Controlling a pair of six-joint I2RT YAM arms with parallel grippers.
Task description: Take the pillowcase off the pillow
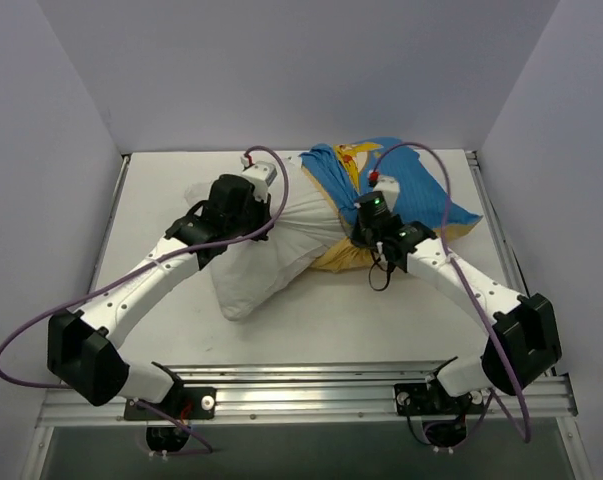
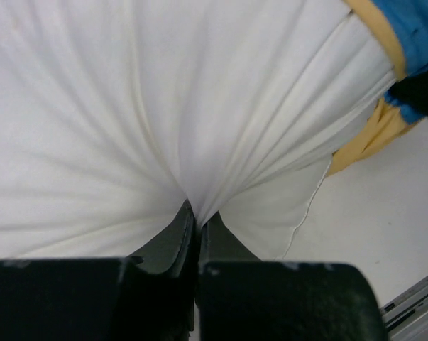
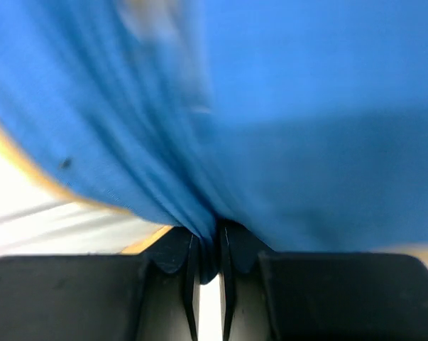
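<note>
L claw (image 2: 194,220) pinches pleated white pillow (image 2: 164,106) cloth; R claw (image 3: 208,245) pinches bunched blue pillowcase (image 3: 306,106), yellow-lined.

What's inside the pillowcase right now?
The pillow runs into the pillowcase through its bunched, yellow-lined mouth, and most of the pillow lies outside. How far it reaches inside cannot be seen, because the blue fabric covers it.

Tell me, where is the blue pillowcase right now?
From above, the pillowcase lies bunched at the far right of the table, covering the right end of the white pillow, with the right gripper pinching its blue fabric.
</note>
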